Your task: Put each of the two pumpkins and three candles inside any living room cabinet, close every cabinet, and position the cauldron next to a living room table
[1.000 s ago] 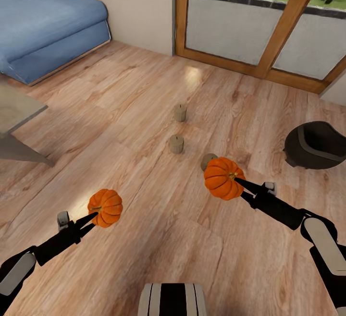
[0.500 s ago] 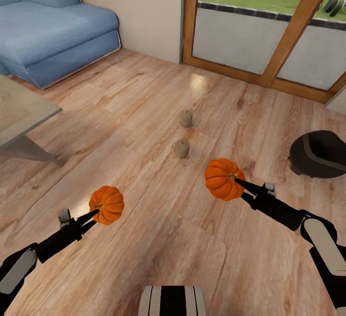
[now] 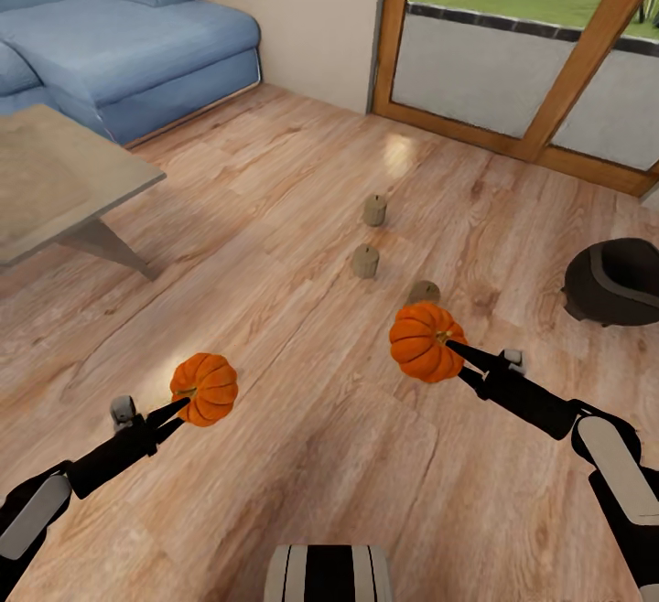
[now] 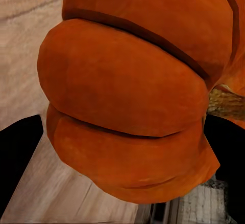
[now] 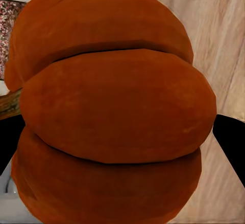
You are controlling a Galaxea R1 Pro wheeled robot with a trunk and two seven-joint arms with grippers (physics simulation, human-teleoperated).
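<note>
Your left claw (image 3: 183, 407) is clamped on the smaller pumpkin (image 3: 204, 388), holding it in the air above the wooden floor (image 3: 275, 218) at the lower left of the head view, and your right claw (image 3: 455, 352) is clamped on the larger pumpkin (image 3: 425, 340) at its stem end, also raised off the floor. Beyond the larger pumpkin you see three candles on the floor: the nearest candle (image 3: 424, 292) is partly hidden behind that pumpkin, the middle candle (image 3: 365, 261) stands upright farther back, and the far candle (image 3: 374, 209) stands beyond it toward the glass door (image 3: 513, 62). Your cauldron (image 3: 615, 281) sits on the floor at the right edge, well apart from the coffee table (image 3: 64, 177), which stands at the left in front of the blue sofa (image 3: 128, 35). From your left wrist, the smaller pumpkin's (image 4: 127, 96) ribs crowd the lens between the dark fingers (image 4: 18, 157). From your right wrist, the larger pumpkin (image 5: 112, 111) sits just as close, a dark finger (image 5: 232, 137) showing at its side.
</note>
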